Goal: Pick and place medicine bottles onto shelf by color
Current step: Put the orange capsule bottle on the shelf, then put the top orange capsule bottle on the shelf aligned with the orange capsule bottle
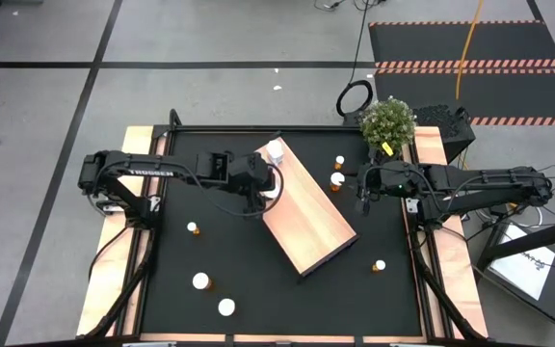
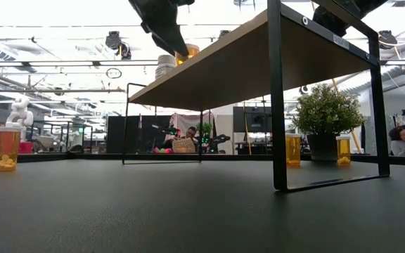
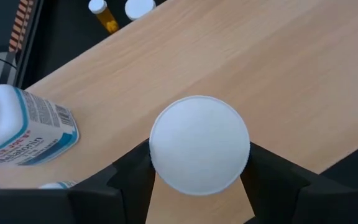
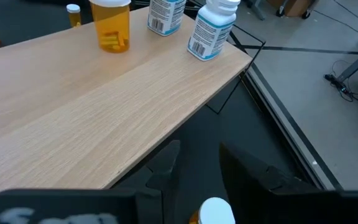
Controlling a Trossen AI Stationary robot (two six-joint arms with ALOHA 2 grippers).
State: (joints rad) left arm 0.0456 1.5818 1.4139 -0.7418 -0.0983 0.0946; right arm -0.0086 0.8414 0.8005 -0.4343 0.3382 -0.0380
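Note:
The light-wood shelf (image 1: 306, 207) stands slantwise mid-table on a black frame. My left gripper (image 1: 263, 188) is at its left edge, shut on an orange bottle with a white cap (image 3: 199, 152), which also shows in the low view (image 2: 188, 52). Two white bottles (image 4: 213, 28) stand on the shelf's far end. My right gripper (image 1: 362, 188) is open right of the shelf, its fingers (image 4: 166, 168) over a small white-capped orange bottle (image 4: 215, 211) on the table. Other bottles stand loose on the black table (image 1: 193, 228). My left gripper pinches the orange bottle by the rim of its round white cap (image 3: 157, 163), one finger on each side. The fingers come from above, pointing down. The bottle is upright, and in the right wrist view its base (image 4: 114, 48) rests on the shelf board.
Loose bottles stand at the near left (image 1: 201, 281) (image 1: 226, 307), near right (image 1: 380, 265) and far right (image 1: 339, 161). A potted plant (image 1: 388, 120) stands at the far right corner. The shelf's black legs (image 2: 276, 105) rise from the table. People sit in the room beyond.

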